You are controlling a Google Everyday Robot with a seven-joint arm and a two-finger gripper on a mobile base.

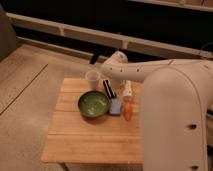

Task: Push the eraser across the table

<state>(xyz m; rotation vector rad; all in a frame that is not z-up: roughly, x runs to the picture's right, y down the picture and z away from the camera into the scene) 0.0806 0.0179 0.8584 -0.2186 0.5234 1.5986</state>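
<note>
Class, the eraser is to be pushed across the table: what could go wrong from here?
The gripper sits at the eraser's far end, among clutter. Pushed toward the camera, the eraser could shove the blue pad along. The cup and green bowl stand close beside it, so a sideways push might knock them.
</note>
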